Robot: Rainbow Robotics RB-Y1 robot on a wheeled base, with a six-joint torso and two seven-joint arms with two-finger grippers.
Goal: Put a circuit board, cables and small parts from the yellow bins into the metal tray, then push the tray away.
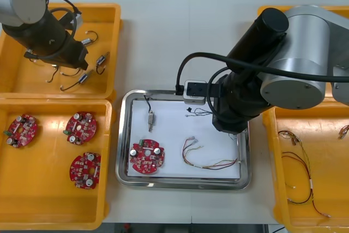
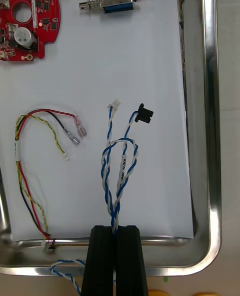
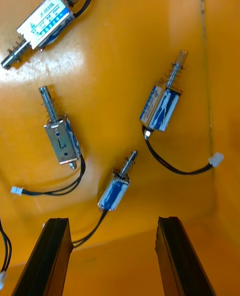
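Blue and white cable [image 2: 116, 208] pinched in my right jaws, over metal tray [image 1: 180, 184]. Circuit board [image 1: 146, 157], small metal part [image 1: 151, 119], red and yellow cable [image 2: 21, 176] inside. Left jaws wide over yellow bin [image 1: 16, 80]. Push not done.

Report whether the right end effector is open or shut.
The right end effector is shut on the blue and white cable: its fingers stand nearly together at the rim of the metal tray, the cable pinched between them.

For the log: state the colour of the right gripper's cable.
The cable is twisted blue and white; best in right wrist view.
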